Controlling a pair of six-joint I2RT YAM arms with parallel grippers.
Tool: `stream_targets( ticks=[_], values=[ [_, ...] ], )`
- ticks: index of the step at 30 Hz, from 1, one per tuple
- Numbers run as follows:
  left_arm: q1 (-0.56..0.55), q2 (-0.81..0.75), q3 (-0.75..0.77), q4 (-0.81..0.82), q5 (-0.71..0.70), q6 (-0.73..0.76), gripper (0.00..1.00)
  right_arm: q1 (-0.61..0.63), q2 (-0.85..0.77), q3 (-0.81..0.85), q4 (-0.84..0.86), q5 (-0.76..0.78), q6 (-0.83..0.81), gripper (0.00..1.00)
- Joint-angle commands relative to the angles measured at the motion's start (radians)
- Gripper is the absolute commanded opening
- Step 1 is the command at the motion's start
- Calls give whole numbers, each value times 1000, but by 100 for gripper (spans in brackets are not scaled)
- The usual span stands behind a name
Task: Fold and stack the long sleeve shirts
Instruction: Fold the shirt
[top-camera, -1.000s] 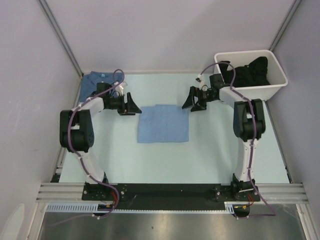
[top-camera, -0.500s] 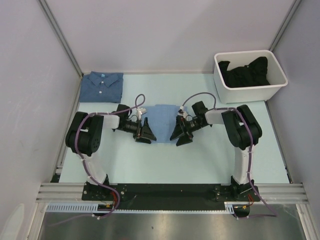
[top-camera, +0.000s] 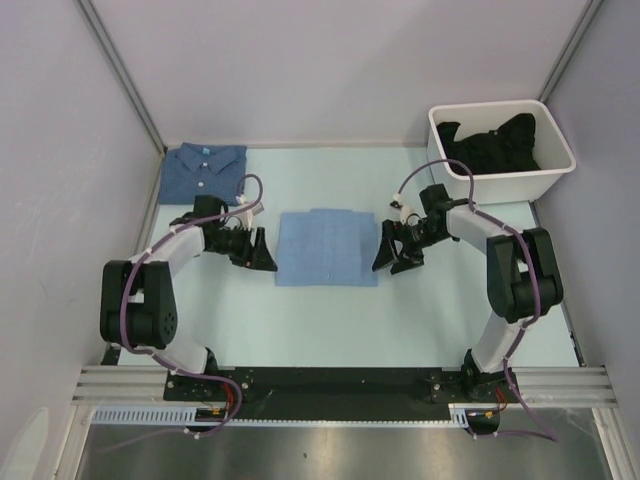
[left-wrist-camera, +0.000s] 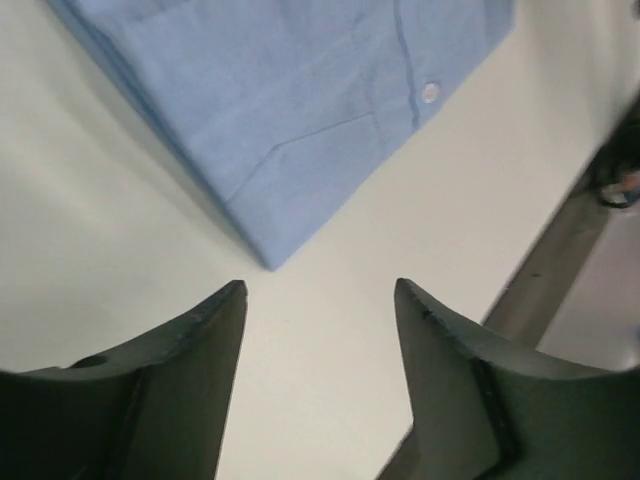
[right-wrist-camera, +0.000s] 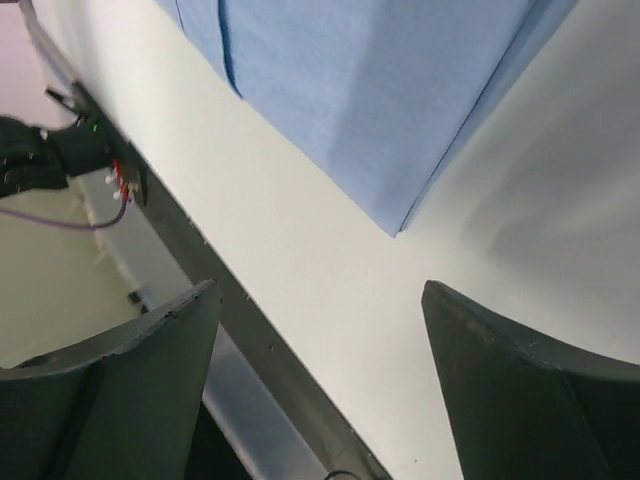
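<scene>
The light sky-blue shirt (top-camera: 327, 247) lies folded into a rectangle in the middle of the table. It also shows in the left wrist view (left-wrist-camera: 300, 100) and the right wrist view (right-wrist-camera: 370, 90). The darker denim-blue shirt (top-camera: 203, 172) lies folded at the back left, collar and turquoise label up. My left gripper (top-camera: 266, 255) is open and empty just off the light shirt's left edge, near its front corner (left-wrist-camera: 318, 290). My right gripper (top-camera: 390, 256) is open and empty just off the shirt's right edge (right-wrist-camera: 320, 300).
A white bin (top-camera: 553, 178) holding dark clothes stands at the back right. Grey walls close in the table (top-camera: 330, 320) on both sides and the back. A metal rail (top-camera: 340, 384) runs along the near edge.
Both grippers have moved outward from over the light shirt's front part to its left and right edges. The shirt now lies as a full flat rectangle. The denim shirt has not moved.
</scene>
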Motion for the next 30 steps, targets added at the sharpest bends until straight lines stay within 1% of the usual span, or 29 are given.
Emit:
stream_targets(
  ticks=[1, 2, 4, 5, 8, 9, 11, 12, 13, 14, 15, 16, 18, 19, 20, 21, 22, 24, 25, 26, 28, 29, 30],
  values=[
    [-33, 83, 101, -144, -218, 192, 61, 0, -44, -28, 93, 117, 108, 83],
    [-41, 108, 109, -166, -213, 201, 55, -1, -18, -31, 124, 123, 124, 81],
    [-68, 134, 107, -183, -210, 229, 51, 0, 11, -31, 155, 106, 147, 77],
    [-90, 133, 101, -177, -210, 241, 47, 2, 37, -29, 164, 106, 151, 77],
    [-107, 160, 80, -127, -218, 244, 44, 5, 92, -22, 173, 96, 156, 74],
    [-107, 169, 83, -118, -195, 235, 44, 3, 103, -20, 176, 89, 156, 70],
    [-114, 191, 81, -95, -166, 240, 43, 3, 131, -22, 176, 71, 155, 64],
    [-116, 194, 72, -81, -143, 244, 43, 3, 137, -23, 175, 69, 155, 64],
    [-119, 200, 69, -68, -131, 243, 38, 2, 145, -19, 173, 63, 145, 63],
    [-128, 215, 69, -60, -134, 238, 35, -1, 149, -14, 167, 65, 138, 59],
    [-134, 228, 75, -64, -134, 235, 27, -7, 160, -7, 153, 69, 129, 57],
    [-142, 237, 77, -72, -129, 234, 23, -12, 162, 0, 144, 74, 115, 56],
    [-186, 237, 64, -98, -126, 249, 14, -27, 168, 27, 112, 95, 78, 55],
    [-236, 223, 57, -109, -123, 261, 8, -33, 178, 39, 98, 111, 64, 55],
    [-266, 214, 51, -127, -121, 281, 6, -40, 186, 68, 81, 120, 37, 55],
    [-293, 203, 40, -132, -117, 293, 1, -53, 194, 88, 48, 132, 36, 56],
    [-348, 187, 37, -135, -123, 298, 0, -60, 206, 105, 32, 152, 2, 56],
    [-396, 180, 34, -135, -111, 301, 0, -76, 211, 145, -3, 175, -52, 56],
    [-442, 186, 38, -141, -108, 303, 0, -89, 217, 156, -17, 203, -74, 57],
    [-468, 194, 46, -172, -102, 327, 0, -95, 218, 168, -28, 215, -91, 57],
    [-507, 190, 63, -202, -92, 350, 0, -104, 229, 194, -52, 247, -125, 59],
    [-502, 173, 69, -230, -54, 381, 0, -109, 234, 205, -58, 252, -129, 60],
    [-486, 144, 77, -238, -22, 395, 10, -110, 238, 214, -69, 256, -141, 61]
  ],
)
